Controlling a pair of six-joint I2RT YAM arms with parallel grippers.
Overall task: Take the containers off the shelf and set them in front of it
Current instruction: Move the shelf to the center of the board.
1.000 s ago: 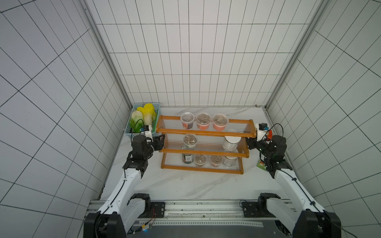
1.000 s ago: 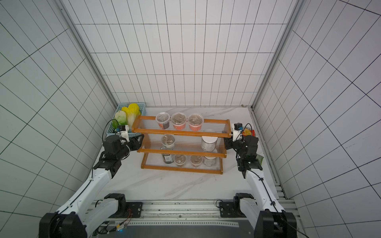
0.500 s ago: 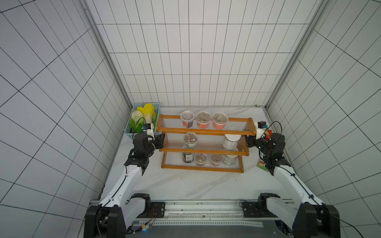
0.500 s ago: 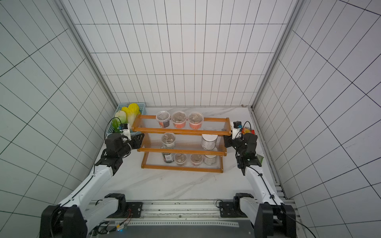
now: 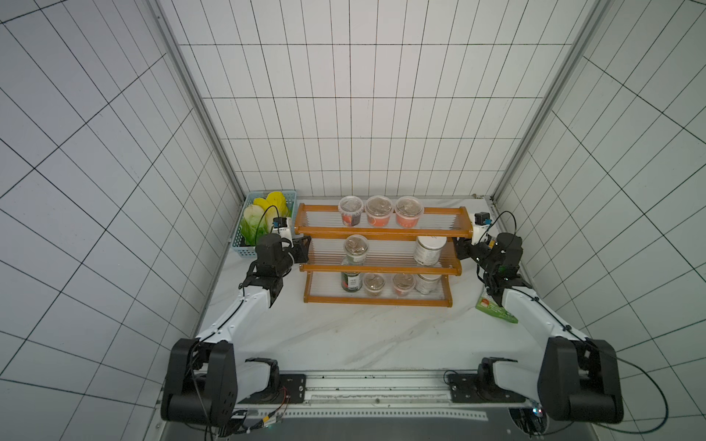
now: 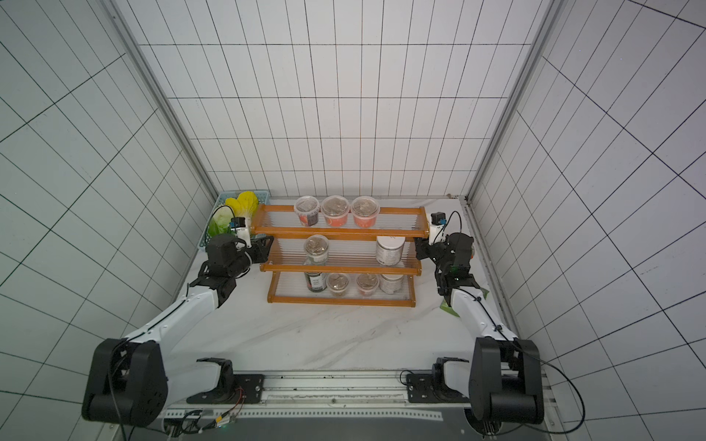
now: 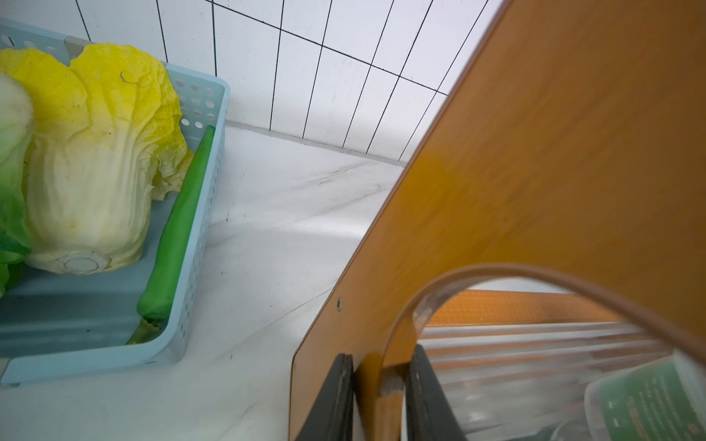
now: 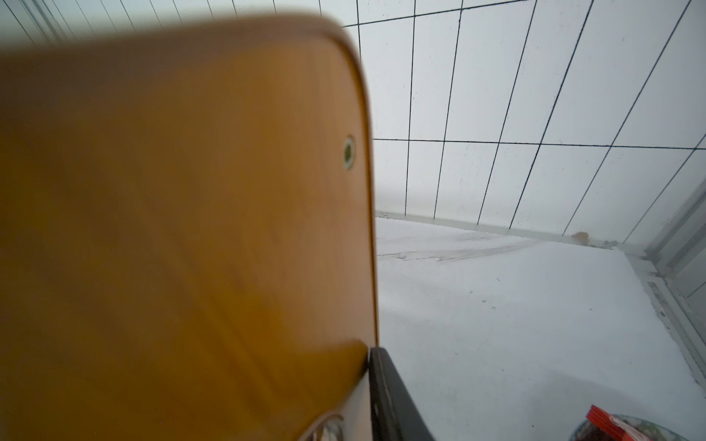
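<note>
Left end effector, wider a second ago, now clamps the shelf at its 9 o'clock side panel; right end effector grips the 3 o'clock panel. Containers stand on its tiers; basket at 10 o'clock.

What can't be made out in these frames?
- Right wrist view: the blurred shelf panel hides one of the right gripper's fingers.
- Left wrist view: a green tub is cut off by the edge.
- Top views: the snack bag lies partly under the right arm.
</note>
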